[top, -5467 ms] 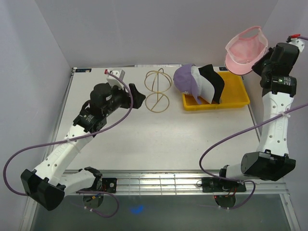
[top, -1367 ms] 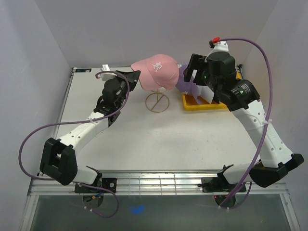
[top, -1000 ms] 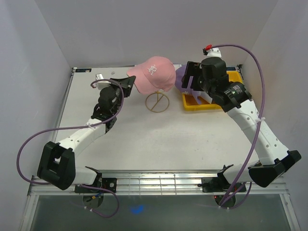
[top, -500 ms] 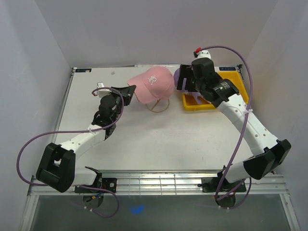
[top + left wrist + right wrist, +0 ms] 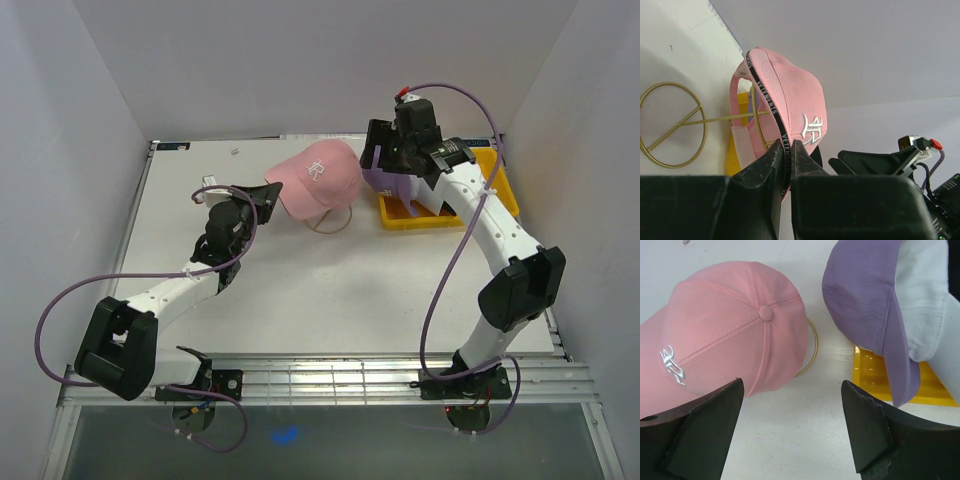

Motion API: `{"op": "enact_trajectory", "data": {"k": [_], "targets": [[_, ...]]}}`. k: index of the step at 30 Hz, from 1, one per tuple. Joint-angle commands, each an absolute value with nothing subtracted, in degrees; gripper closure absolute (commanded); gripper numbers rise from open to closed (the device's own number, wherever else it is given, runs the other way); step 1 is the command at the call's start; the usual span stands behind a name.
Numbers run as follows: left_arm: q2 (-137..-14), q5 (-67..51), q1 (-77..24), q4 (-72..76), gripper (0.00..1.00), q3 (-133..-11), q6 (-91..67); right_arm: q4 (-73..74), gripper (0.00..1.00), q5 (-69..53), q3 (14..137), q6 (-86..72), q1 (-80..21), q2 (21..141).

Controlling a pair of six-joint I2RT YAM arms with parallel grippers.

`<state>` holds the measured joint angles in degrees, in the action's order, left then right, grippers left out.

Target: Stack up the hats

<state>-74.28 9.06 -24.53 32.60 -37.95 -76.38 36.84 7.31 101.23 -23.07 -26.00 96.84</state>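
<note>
Pink cap (image 5: 320, 178), soft stitched cotton with a button on top, sits draped over the thin gold wire stand (image 5: 720, 119). Left gripper (image 5: 788, 145) is pinched tight on its curved brim. Right gripper (image 5: 791, 385) hovers above, spread wide and holding nothing, near the purple cap (image 5: 865, 300) in the yellow tray (image 5: 875, 382).
</note>
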Motion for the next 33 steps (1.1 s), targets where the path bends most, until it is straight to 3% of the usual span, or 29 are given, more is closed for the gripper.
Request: {"op": "enact_trajectory", "data": {"k": [1,15,29,33], "targets": [[-72.4,7.5,-24.3,33.5,0.97,-37.4,-76.6,34.8,0.16,3.3,105.6,-24.2,-25.6,98.7],[-72.2,7.1,-24.3,28.8,0.83,-36.3,-76.6,34.4,0.21,-2.0,111.4,-26.6,-24.0,107.2],[-71.7,4.4,-24.3,25.1,0.82,-35.4,-75.7,34.5,0.3,-4.0,117.1,-28.6,-23.6,112.1],[-71.6,3.7,-24.3,24.5,0.8,-35.1,-75.3,33.7,0.38,-5.4,117.5,-29.5,-23.6,113.0]]}}
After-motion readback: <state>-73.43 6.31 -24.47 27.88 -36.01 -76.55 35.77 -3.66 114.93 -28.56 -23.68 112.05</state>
